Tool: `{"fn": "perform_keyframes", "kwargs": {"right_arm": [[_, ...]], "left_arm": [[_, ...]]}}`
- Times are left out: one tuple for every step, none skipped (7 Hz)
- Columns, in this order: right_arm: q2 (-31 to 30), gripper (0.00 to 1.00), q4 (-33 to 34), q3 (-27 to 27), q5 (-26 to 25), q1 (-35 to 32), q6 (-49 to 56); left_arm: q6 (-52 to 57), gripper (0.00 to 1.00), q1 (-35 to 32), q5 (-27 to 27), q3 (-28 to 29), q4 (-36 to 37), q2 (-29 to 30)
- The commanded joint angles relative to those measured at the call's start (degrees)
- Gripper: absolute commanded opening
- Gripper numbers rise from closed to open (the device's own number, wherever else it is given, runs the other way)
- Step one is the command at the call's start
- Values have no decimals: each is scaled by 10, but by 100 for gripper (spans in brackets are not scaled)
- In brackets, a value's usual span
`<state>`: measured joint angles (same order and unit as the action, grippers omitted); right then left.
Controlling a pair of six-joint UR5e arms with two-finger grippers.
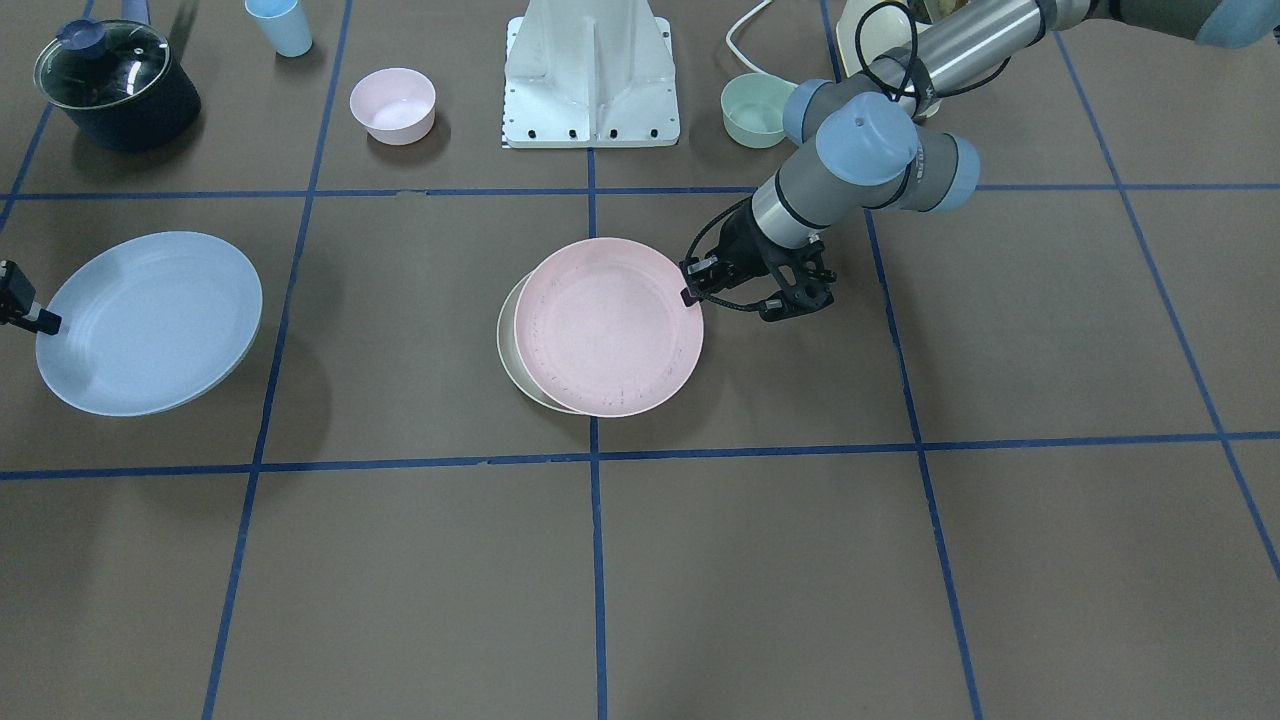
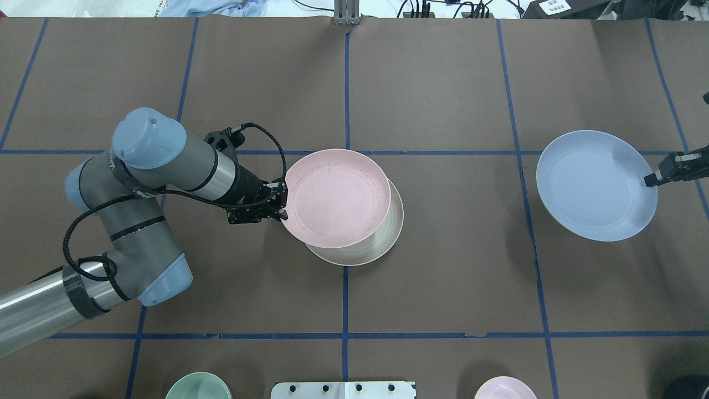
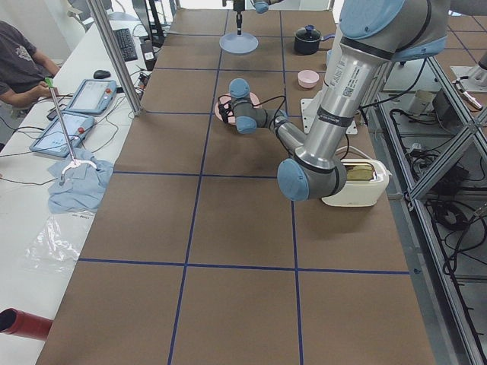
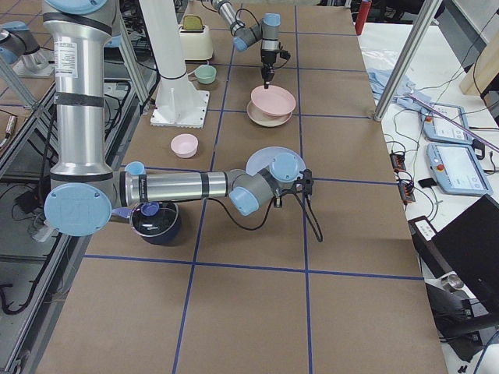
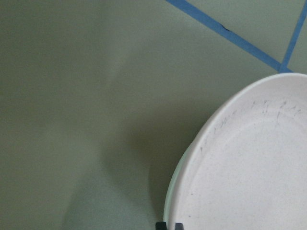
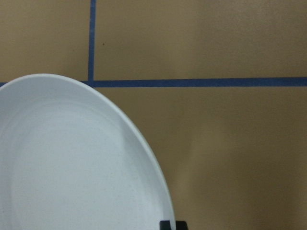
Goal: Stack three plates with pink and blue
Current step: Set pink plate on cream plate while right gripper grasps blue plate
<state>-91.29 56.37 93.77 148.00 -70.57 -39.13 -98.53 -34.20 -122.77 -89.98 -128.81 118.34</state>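
The left jaws grip the pink plate (image 2: 335,197) by its rim, off-centre over the cream plate (image 2: 388,237) at the middle of the desk (image 2: 454,288); the right jaws grip the lifted blue plate (image 2: 595,185), well apart to the right.

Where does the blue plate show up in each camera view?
Front-facing: blue plate, left edge.
Overhead: blue plate, right side.
Exterior left: blue plate, far, top centre.
Exterior right: blue plate, middle.
Left wrist: not in it.
Right wrist: blue plate, lower left.
Shared landmark in the four room views: pink plate, mid-table.
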Motion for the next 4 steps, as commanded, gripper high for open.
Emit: {"fn": "perform_keyframes", "kwargs": {"right_arm": [[17,0,1,5,3,0,-32],[18,0,1,5,2,0,-32],[20,0,1,3,3,0,-32],[20,0,1,2,2,0,-32]], "left_arm": [[-5,0,10,1,11,-15,5],[-6,0,11,1,10,-15,9],[-7,0,11,1,10,-15,14],[-7,0,11,1,10,-14,17]]}}
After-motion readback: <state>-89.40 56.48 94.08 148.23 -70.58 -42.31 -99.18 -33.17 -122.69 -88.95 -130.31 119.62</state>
